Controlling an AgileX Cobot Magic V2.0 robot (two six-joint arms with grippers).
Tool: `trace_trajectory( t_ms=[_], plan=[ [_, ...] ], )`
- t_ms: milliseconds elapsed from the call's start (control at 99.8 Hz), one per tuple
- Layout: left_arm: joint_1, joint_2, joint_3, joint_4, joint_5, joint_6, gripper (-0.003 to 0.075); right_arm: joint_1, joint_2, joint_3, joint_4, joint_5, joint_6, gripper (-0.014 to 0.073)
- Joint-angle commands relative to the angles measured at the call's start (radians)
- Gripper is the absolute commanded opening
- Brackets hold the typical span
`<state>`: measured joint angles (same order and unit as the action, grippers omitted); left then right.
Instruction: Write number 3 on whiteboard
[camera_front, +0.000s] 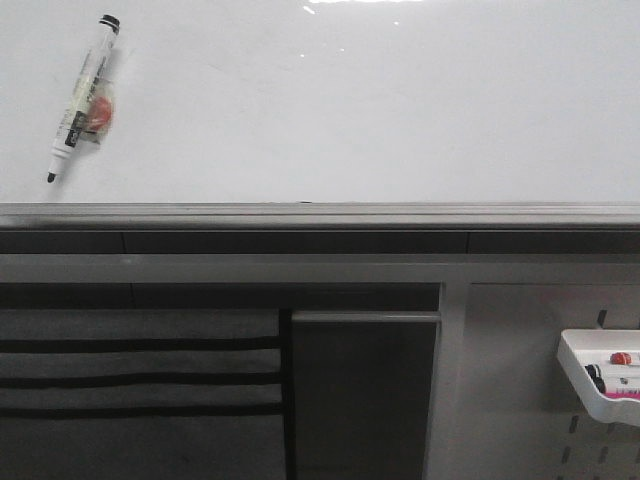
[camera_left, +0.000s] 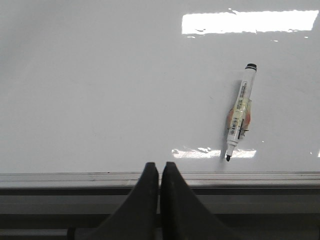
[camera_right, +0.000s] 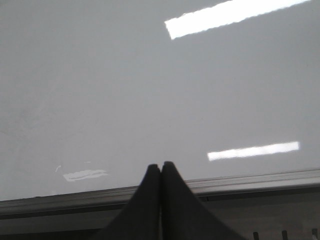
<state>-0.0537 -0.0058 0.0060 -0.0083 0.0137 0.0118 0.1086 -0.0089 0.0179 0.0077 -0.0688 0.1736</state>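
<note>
The whiteboard (camera_front: 350, 110) is a large glossy white board with a grey metal edge strip (camera_front: 320, 212) along its near side. No number 3 shows on it in any view. A white marker pen (camera_front: 82, 95) with a black cap and black tip lies slanted on the board's left part, a small orange piece stuck to it; it also shows in the left wrist view (camera_left: 238, 111). My left gripper (camera_left: 160, 166) is shut and empty over the edge strip, apart from the marker. My right gripper (camera_right: 161, 166) is shut and empty at the board's near edge (camera_right: 250, 181). Neither gripper shows in the front view.
Below the board's edge stands a grey pegboard panel (camera_front: 510, 400) with a white tray (camera_front: 600, 385) holding markers at the right. A dark panel (camera_front: 365, 395) and dark slats (camera_front: 140, 380) lie lower left.
</note>
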Motion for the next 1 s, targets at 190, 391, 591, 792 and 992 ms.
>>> trace_trajectory(
  t_ms=[190, 391, 591, 792, 992],
  plan=[
    [-0.004, -0.03, 0.003, 0.0, -0.081, -0.012, -0.0018, -0.006, -0.02, 0.02, 0.0, -0.085, -0.004, -0.0074],
    [-0.004, -0.03, 0.003, 0.0, -0.081, -0.012, -0.0018, -0.006, -0.02, 0.02, 0.0, -0.085, -0.004, -0.0074],
    [-0.004, -0.03, 0.003, 0.0, -0.081, -0.012, -0.0018, -0.006, -0.02, 0.02, 0.0, -0.085, -0.004, -0.0074],
    [-0.004, -0.03, 0.003, 0.0, -0.081, -0.012, -0.0018, -0.006, -0.02, 0.02, -0.062, -0.071, -0.039, -0.0074],
    [-0.004, -0.03, 0.003, 0.0, -0.081, -0.012, -0.0018, -0.006, -0.02, 0.02, -0.108, -0.062, -0.044, -0.0074]
  ],
)
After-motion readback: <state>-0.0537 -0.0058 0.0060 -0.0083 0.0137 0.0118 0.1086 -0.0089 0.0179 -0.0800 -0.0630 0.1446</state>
